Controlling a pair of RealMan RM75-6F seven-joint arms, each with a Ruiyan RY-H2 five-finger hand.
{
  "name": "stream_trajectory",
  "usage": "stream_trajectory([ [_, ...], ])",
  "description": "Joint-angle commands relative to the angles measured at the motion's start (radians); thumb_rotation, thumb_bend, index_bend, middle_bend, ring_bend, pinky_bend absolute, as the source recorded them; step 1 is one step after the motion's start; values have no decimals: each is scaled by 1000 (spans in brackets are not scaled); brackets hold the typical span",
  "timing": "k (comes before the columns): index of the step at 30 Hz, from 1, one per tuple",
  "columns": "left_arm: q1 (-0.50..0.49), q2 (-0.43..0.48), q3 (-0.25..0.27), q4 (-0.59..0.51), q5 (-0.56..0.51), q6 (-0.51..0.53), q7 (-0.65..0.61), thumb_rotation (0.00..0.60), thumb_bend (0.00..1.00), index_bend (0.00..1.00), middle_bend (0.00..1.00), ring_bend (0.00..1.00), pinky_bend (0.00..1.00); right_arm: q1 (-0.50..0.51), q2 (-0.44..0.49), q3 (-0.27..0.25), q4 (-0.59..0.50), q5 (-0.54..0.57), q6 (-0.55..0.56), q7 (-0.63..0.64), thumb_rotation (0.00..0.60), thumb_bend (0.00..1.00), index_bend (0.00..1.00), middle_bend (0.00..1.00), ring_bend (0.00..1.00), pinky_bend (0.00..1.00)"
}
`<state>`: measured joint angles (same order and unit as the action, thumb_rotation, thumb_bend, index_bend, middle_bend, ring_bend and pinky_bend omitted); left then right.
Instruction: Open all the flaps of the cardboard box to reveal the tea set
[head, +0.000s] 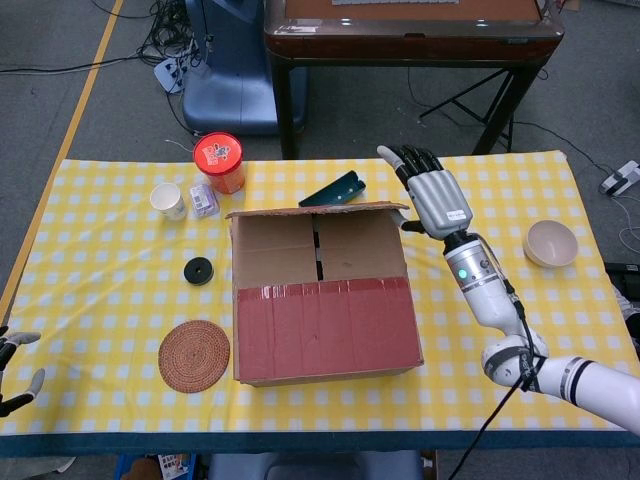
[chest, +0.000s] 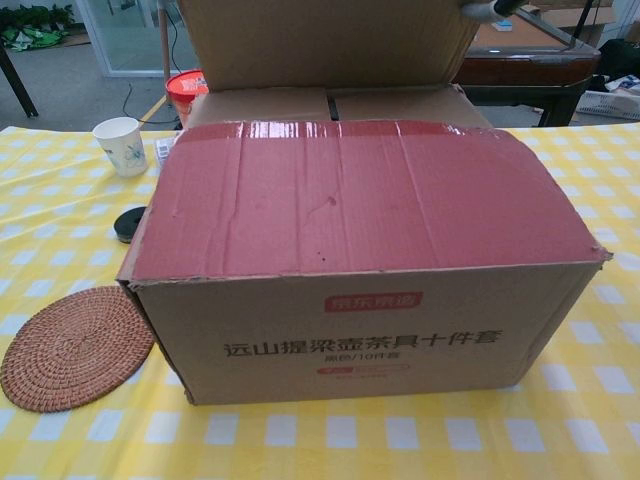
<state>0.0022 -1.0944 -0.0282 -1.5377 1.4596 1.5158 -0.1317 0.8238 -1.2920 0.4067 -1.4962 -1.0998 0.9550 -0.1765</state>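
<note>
So far only the far flap (head: 318, 208) of the box (head: 325, 335) stands raised, right hand (head: 432, 196) beside it, fingers straight, holding nothing. Near flap (head: 322, 322) and inner ones remain shut.

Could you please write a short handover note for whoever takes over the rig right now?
Right hand: raised at the box's far right corner, fingers against the edge of the lifted far flap; whether it grips the flap I cannot tell.
Left hand: at the table's near left edge, open, holding nothing.
Cardboard box: mid-table.
Done: far flap stands up, two inner flaps show beneath it, closed.
Left: near red flap lies flat; open it and the inner flaps. Tea set not visible yet.
</note>
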Motion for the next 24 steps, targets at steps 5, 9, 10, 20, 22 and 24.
stream_trajectory([
  [5, 8, 3, 1, 5, -6, 3, -5, 600, 387, 358, 286, 138, 0, 108, -78, 58, 159, 138, -57, -39, 600, 319, 62, 95, 50, 93],
  [9, 10, 1, 3, 9, -8, 1, -6, 600, 387, 358, 286, 138, 0, 150, -121, 71, 242, 209, -71, -64, 600, 318, 62, 94, 50, 93],
  [10, 11, 1, 3, 9, -9, 0, -7, 600, 387, 358, 286, 138, 0, 159, -131, 72, 261, 228, -74, -73, 600, 318, 62, 93, 50, 93],
  [20, 18, 1, 6, 15, -10, 0, -11, 600, 387, 358, 286, 138, 0, 173, -147, 64, 315, 313, -83, -96, 600, 318, 19, 65, 50, 93],
  [22, 19, 2, 6, 16, -10, 1, -13, 600, 387, 358, 286, 138, 0, 148, -113, 44, 262, 267, -71, -84, 600, 332, 19, 62, 50, 93],
  [24, 20, 1, 5, 16, -9, 4, -14, 600, 387, 358, 286, 138, 0, 116, -63, 15, 193, 211, -50, -84, 600, 363, 19, 60, 50, 93],
])
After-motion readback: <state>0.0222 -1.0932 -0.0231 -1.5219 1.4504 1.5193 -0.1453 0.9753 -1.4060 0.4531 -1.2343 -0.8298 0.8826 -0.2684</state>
